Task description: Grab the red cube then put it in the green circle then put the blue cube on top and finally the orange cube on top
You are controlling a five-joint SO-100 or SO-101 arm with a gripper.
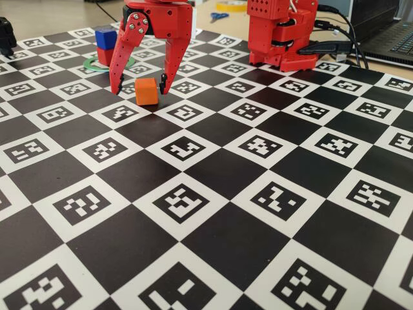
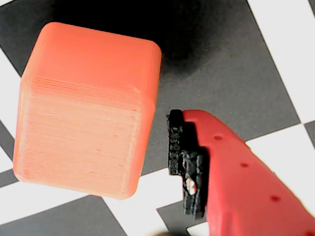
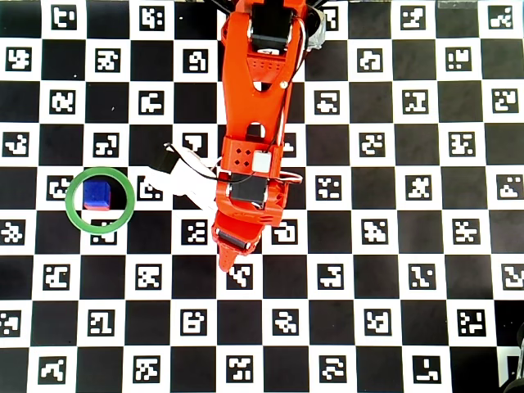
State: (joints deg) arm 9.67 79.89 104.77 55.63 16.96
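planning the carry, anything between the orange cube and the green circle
Nothing: in the fixed view only bare checkerboard mat lies between the orange cube and the green circle.

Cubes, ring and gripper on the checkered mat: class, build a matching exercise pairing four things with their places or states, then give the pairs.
1. orange cube
2. blue cube
3. red cube
4. gripper

A. under another cube, inside the green circle
B. open, straddling a cube
C. alone on the mat, between the fingers
D. on top of another cube

Pairs: 1-C, 2-D, 3-A, 4-B
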